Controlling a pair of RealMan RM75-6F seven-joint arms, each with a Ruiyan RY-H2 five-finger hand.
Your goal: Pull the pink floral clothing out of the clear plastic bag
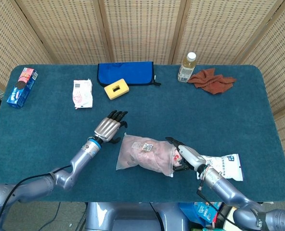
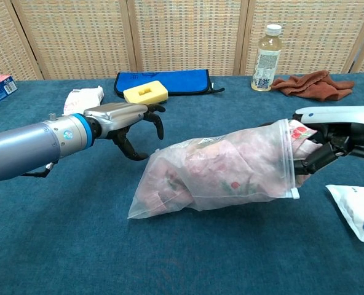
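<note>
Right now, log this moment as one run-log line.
left hand: open, beside closed end of clear plastic bag, not touching | right hand: pinches pink floral clothing at bag mouth | clothing mostly inside bag

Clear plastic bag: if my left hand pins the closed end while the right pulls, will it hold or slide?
The clear plastic bag looks thin, wrinkled and glossy, so it will probably slip on the table and bunch up. The pink floral clothing inside looks soft and light, so the bag may drag along toward the right hand unless the left hand presses firmly.
</note>
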